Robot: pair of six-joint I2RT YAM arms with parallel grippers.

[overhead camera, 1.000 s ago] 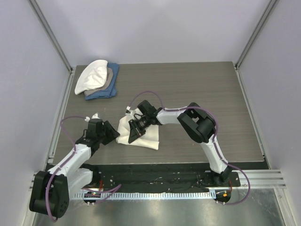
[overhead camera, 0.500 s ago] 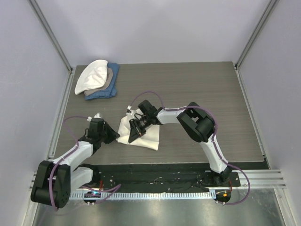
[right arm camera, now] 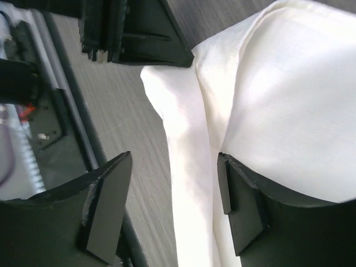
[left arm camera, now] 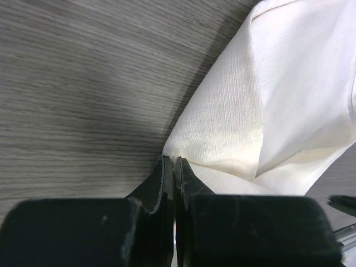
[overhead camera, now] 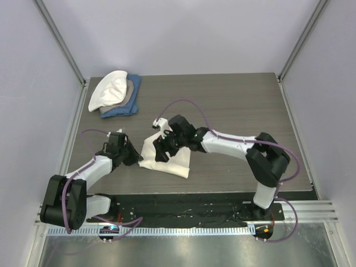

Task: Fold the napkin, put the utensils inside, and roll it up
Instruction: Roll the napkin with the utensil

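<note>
Left hand (left arm camera: pixel 171 161) is pressing its two fingers tightly together at the near-left corner of the napkin (overhead camera: pixel 173 161). In the left wrist view the tip of the cloth is running straight into the seam between them, so the hand is pinching that corner. Its arm is lying low along the left side of the bench (overhead camera: pixel 239 105), reaching in toward the cloth.

The right hand (right arm camera: pixel 172 206) is holding its jaws wide apart and is gripping nothing. In its own wrist view one dark finger (right arm camera: pixel 105 206) is hanging over bare bench just beside the napkin's edge. The other is sitting over the cloth, and a soft fold is lying between them. Whether either finger is touching the cloth I cannot tell. From above, this hand is sitting over the left part of the napkin, near the left hand but apart from it.

The napkin is lying folded on the bench, left of the middle, as a cream patch of several layers.

A stack of cloths (overhead camera: pixel 115 94), white over tan over blue, is resting at the far-left corner, well apart from the napkin.
</note>
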